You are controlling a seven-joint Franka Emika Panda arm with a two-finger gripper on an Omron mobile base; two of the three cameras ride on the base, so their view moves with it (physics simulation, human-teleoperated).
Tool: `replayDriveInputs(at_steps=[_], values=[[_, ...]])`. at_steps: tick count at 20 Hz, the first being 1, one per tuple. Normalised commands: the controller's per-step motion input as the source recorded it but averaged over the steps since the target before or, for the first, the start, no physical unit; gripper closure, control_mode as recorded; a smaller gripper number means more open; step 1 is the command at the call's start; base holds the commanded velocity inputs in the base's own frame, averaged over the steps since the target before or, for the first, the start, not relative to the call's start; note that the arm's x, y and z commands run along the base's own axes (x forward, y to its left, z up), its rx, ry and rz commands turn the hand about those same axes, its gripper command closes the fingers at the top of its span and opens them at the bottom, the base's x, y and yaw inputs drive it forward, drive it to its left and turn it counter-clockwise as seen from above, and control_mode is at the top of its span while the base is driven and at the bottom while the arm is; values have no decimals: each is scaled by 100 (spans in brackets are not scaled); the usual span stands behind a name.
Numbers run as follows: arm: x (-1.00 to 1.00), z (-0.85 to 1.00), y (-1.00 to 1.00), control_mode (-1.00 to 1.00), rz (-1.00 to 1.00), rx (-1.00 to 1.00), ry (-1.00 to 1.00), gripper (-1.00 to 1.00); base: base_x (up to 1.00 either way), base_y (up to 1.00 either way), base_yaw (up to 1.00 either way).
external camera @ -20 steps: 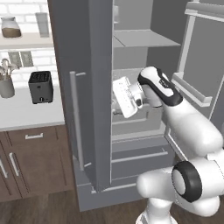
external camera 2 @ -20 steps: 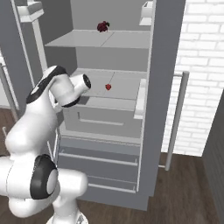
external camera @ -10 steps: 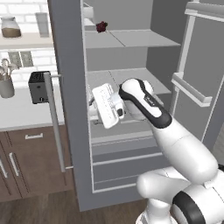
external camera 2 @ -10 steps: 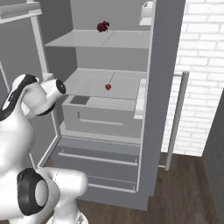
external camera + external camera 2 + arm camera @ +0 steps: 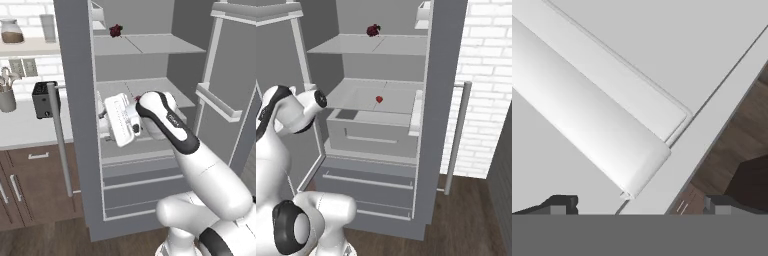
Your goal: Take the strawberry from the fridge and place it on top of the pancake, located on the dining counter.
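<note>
A simulated kitchen with white brick walls and brown wood cabinets: the grey fridge (image 5: 426,125) stands with both doors swung wide. The robot's tool (image 5: 637,205), its two dark fingertips (image 5: 559,204) set far apart and holding nothing, points at a pale door bin (image 5: 587,125) on the inside of the left door, with a strip of wood floor (image 5: 737,150) showing beyond the door's edge. In the left base view the white hand sits at mid-shelf height, just inside the left door, its fingertips partly showing from that side. Deeper in, the strawberry (image 5: 379,99) lies alone on the middle shelf (image 5: 356,95), above a pale drawer (image 5: 371,131) and well apart from the hand. A darker maroon lumpy item (image 5: 374,30) rests on the top shelf. Left of the fridge, a black toaster (image 5: 44,99) and a utensil holder (image 5: 7,95) stand on the wall counter (image 5: 20,130), with a jar (image 5: 11,31) on a shelf above.
</note>
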Motion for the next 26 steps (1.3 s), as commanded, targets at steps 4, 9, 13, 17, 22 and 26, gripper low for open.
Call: replayDriveInputs(at_steps=[4, 9, 13, 17, 22, 26], values=[[-24, 51, -32, -100, 0, -1, -5, -100, 0, 0, 0], [-12, 15, -80, -100, 0, -18, -7, -100, 0, 0, 0], [6, -8, -100, -100, 7, -46, -5, -100, 0, 0, 0], [33, -49, -96, -100, 25, -61, -1, -100, 0, 0, 0], [21, -76, -71, -100, 50, -71, 0, -100, 0, 0, 0], [-4, -76, -58, -100, 65, -55, 0, -100, 0, 0, 0]])
